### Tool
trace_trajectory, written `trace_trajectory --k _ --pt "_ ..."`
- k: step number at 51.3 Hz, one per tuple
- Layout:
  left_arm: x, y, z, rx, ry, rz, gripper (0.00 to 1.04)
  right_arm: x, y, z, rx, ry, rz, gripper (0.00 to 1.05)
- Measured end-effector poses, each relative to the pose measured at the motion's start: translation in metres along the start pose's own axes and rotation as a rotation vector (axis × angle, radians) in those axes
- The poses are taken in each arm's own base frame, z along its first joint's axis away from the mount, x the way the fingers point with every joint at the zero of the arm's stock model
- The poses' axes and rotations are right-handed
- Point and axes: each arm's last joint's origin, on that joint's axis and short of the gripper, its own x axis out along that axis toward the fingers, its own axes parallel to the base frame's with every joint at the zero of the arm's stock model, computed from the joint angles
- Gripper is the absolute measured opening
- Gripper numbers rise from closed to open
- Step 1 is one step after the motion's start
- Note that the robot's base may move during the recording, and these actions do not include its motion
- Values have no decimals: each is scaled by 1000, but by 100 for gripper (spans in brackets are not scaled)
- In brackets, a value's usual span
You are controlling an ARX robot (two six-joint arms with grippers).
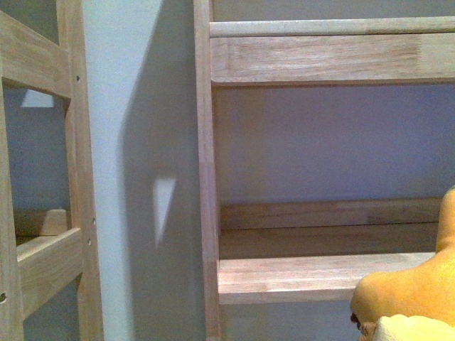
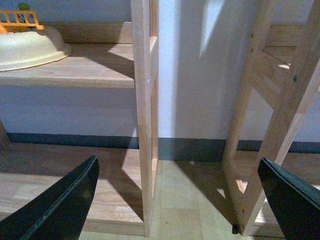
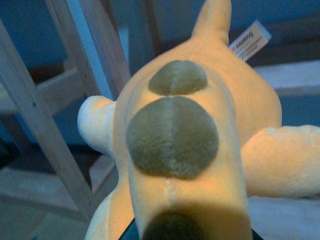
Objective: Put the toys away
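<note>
**Plush toy in hand, not on the shelf yet**

- Our right gripper (image 3: 192, 235) reads as clamped on the plush toy (image 3: 190, 150)
- The toy hangs clear of any surface, tight against that wrist, short of the shelf board (image 1: 306, 277) ahead of it
- Our left gripper (image 2: 178, 161) is spread wide with nothing between its fingers

Risks, as we judge them:
- The toy sits lower than the board's front edge, so pushing forward without lifting would butt it against the edge and could drag it out of the grip
- The body is soft, so the hold may creep
- A limb (image 3: 285, 160) could snag the post (image 1: 206, 177) beside the board
- Let go too near the edge, the toy may roll off

Hard to make out:
- The toy covers the right fingers almost fully, so we can't tell how deep the grip is
- The toy fills the right wrist view, so clearance to the board is unknown
- The front view shows only a corner of the toy
- A cream bowl (image 2: 30, 45) beyond the left gripper is cut off, and the orange piece (image 2: 20, 20) on it is unclear
</note>
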Motion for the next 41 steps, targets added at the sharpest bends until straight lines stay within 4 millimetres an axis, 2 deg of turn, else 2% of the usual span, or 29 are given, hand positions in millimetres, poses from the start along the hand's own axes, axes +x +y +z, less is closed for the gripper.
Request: trace_trajectory --k 3,7,19,23,30,34,41 --pt "0 0 0 0 0 0 99 1 -1 6 0 22 -10 7" --pt "0 0 0 0 0 0 99 3 -2 24 -6 -2 -22 7" --pt "0 0 0 0 0 0 99 7 13 118 -78 -205 31 7" --pt "0 0 0 0 0 0 99 11 16 143 -94 -246 40 7" --pt "0 0 0 0 0 0 99 22 22 196 -138 -327 38 7" --pt "0 0 0 0 0 0 99 28 25 219 -158 -359 29 7" --pt "0 0 0 0 0 0 99 46 39 268 -191 -407 33 7"
